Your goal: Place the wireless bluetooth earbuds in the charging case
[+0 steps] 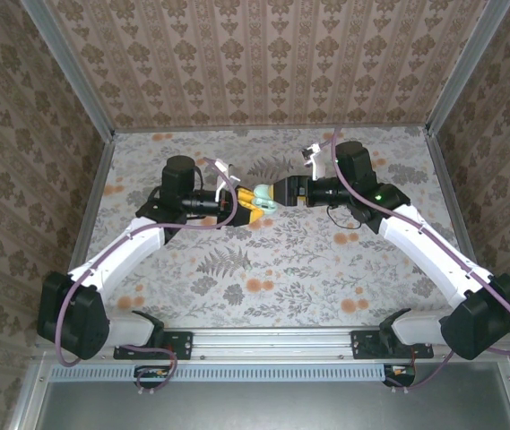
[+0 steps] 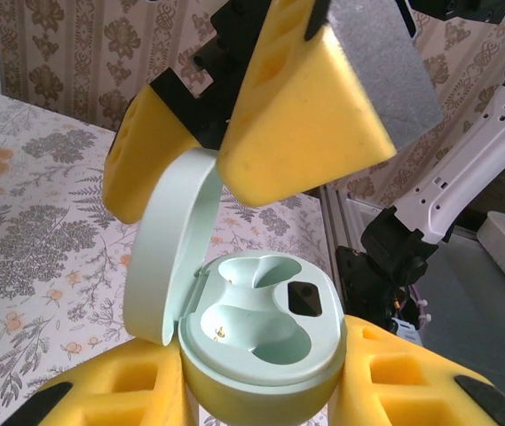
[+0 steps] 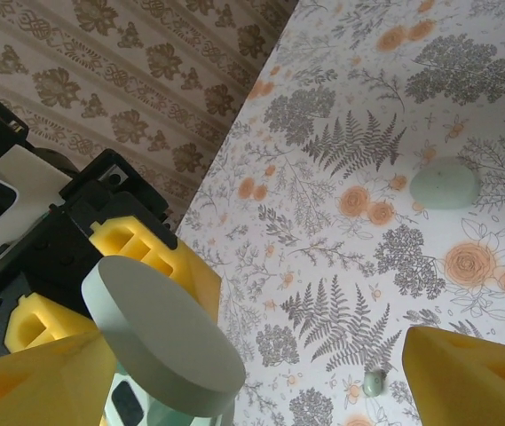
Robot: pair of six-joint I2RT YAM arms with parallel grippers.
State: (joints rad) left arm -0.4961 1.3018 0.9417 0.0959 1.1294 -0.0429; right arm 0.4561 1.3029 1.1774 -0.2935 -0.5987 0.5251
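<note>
Left wrist view | left jaws pinch the open charging case (image 2: 261,328), wells empty, above the worktop's (image 1: 263,269) middle | right jaws spread beside its lid (image 3: 163,333) | we judge the mint earbud (image 3: 445,186) on the worktop below nearer the right arm.

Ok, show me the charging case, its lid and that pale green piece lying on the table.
charging case (image 2: 265,342): left wrist view, inside the open base.
lid (image 2: 168,257): left wrist view, on the middle of the raised lid.
pale green piece (image 3: 445,184): right wrist view, on the middle of its rounded top.
</note>
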